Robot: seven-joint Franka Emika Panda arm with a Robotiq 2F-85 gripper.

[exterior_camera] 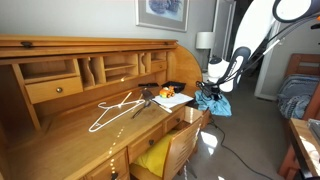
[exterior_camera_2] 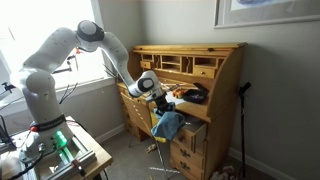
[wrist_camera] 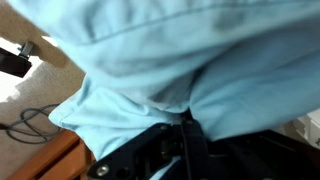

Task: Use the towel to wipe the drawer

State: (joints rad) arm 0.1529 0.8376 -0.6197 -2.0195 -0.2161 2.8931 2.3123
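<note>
While the wrist view is filled mostly by folds of the light blue towel, with dark metal parts along its lower edge and carpet, a dark cable and brown wood at the left, both exterior views place that cloth in the room. It hangs from the gripper, just beside the front of the open drawer of the wooden roll-top desk. The fingertips are buried in fabric, yet the towel gathers at them and dangles below, so they are pinched on it. Only an exterior view shows the white hanger lying on the desktop, and the chair with a yellow cushion at the desk.
</note>
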